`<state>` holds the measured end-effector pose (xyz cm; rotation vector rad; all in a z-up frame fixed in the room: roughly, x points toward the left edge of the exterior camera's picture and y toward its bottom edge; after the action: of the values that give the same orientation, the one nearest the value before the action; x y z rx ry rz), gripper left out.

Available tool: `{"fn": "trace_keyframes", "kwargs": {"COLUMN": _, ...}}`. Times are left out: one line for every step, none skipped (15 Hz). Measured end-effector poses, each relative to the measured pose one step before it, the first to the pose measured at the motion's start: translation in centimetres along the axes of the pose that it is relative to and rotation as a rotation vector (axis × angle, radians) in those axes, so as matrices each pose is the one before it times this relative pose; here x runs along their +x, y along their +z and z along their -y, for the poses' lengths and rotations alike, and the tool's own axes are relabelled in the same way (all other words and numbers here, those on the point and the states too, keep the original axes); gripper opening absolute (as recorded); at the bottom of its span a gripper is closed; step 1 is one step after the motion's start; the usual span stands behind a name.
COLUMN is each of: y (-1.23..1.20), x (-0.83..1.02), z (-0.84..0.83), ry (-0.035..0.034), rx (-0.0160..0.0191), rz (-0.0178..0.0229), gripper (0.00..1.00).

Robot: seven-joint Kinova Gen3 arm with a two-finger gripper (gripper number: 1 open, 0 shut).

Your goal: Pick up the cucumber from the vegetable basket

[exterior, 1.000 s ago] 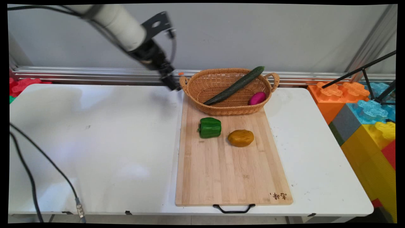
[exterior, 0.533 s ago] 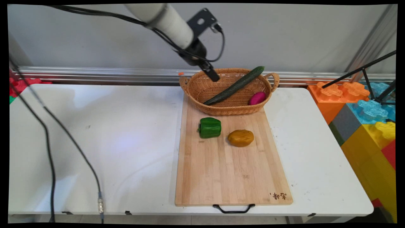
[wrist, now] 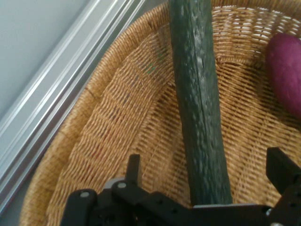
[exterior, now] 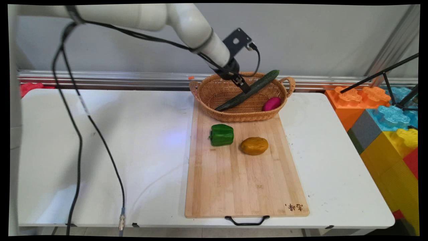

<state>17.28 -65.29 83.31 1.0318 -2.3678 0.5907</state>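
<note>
While spread wide, the claw (wrist: 202, 174) straddles the cucumber (wrist: 197, 94) — inside the wicker basket (exterior: 234, 115).

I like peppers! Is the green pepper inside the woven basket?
No, the green bell pepper lies on the wooden cutting board, outside the woven wicker basket.
</note>
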Motion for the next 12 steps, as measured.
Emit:
{"fn": "trace_keyframes", "kwargs": {"y": 1.253, "x": 0.002, "z": -0.15, "ry": -0.00583, "rx": 0.00084, "rz": 0.00056, "gripper": 1.0}}
{"fn": "trace_keyframes", "kwargs": {"y": 0.972, "x": -0.024, "z": -0.136, "ry": -0.00431, "rx": -0.00027, "rz": 0.00098, "gripper": 1.0}}
{"fn": "trace_keyframes", "kwargs": {"y": 1.05, "x": -0.04, "z": -0.162, "ry": -0.00445, "rx": -0.0009, "rz": 0.00122, "gripper": 1.0}}
{"fn": "trace_keyframes", "kwargs": {"y": 0.919, "x": -0.081, "z": -0.133, "ry": -0.00485, "rx": -0.00058, "rz": 0.00123, "gripper": 1.0}}
{"fn": "trace_keyframes", "kwargs": {"y": 0.676, "x": -0.032, "z": -0.118, "ry": -0.00283, "rx": -0.00026, "rz": 0.00007, "gripper": 1.0}}
{"fn": "trace_keyframes", "kwargs": {"y": 0.733, "x": -0.003, "z": -0.14, "ry": -0.00254, "rx": -0.00012, "rz": -0.00054, "gripper": 1.0}}
{"fn": "trace_keyframes", "kwargs": {"y": 0.491, "x": -0.016, "z": -0.104, "ry": -0.00141, "rx": 0.00048, "rz": -0.00045, "gripper": 1.0}}
{"fn": "trace_keyframes", "kwargs": {"y": 0.36, "x": -0.004, "z": -0.07, "ry": -0.00098, "rx": 0.00097, "rz": -0.00063, "gripper": 1.0}}
{"fn": "trace_keyframes", "kwargs": {"y": 0.352, "x": 0.002, "z": -0.103, "ry": 0.00006, "rx": 0.00109, "rz": -0.00048, "gripper": 1.0}}
{"fn": "trace_keyframes", "kwargs": {"y": 0.269, "x": 0.003, "z": -0.082, "ry": 0.00058, "rx": 0.00178, "rz": -0.00086, "gripper": 0.0}}
{"fn": "trace_keyframes", "kwargs": {"y": 0.243, "x": 0.011, "z": -0.092, "ry": 0.00192, "rx": 0.00248, "rz": -0.00137, "gripper": 0.0}}
{"fn": "trace_keyframes", "kwargs": {"y": 0.108, "x": 0.001, "z": -0.057, "ry": 0.00175, "rx": 0.00125, "rz": -0.00058, "gripper": 0.0}}
